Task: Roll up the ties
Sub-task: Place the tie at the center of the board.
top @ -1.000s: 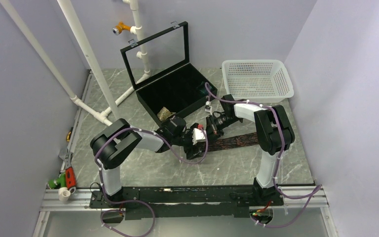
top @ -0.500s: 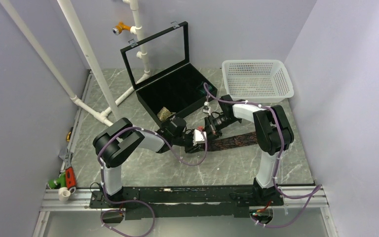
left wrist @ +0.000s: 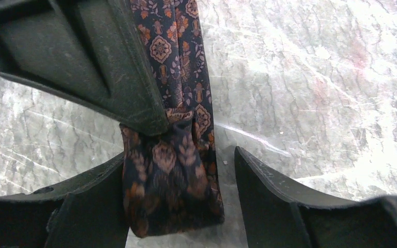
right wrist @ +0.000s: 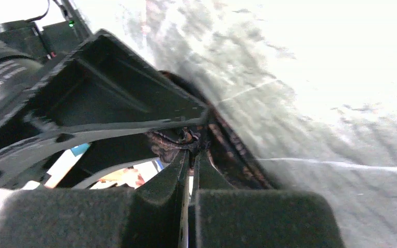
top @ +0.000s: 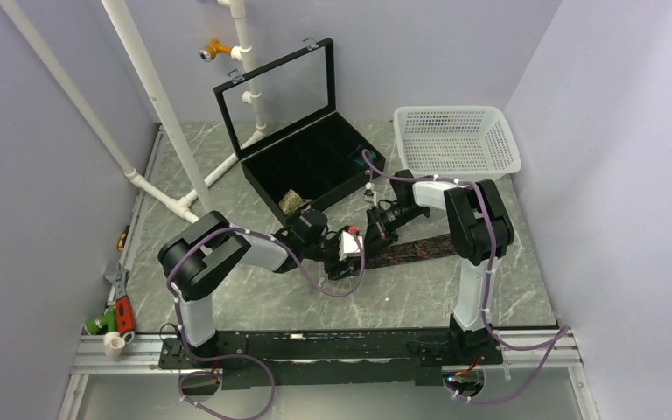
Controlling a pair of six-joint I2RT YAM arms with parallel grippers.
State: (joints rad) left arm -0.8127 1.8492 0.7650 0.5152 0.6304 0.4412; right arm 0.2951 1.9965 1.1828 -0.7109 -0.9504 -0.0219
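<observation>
Top external view: we see the dark tie [top: 422, 248] lying on the table [top: 254, 297], right of centre; its left end is hidden from us. Left wrist view: the left gripper [left wrist: 178, 160] stands spread around the tie's folded end, partly cut off. Right wrist view: blurred, but the right gripper [right wrist: 190, 155] pinches that fold, pressed tight together.

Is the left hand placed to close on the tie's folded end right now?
Probably yes. The folded end of the tie lies between the open fingers of the left hand, nothing else in the gap; the right hand pinches the tie just beyond.
</observation>
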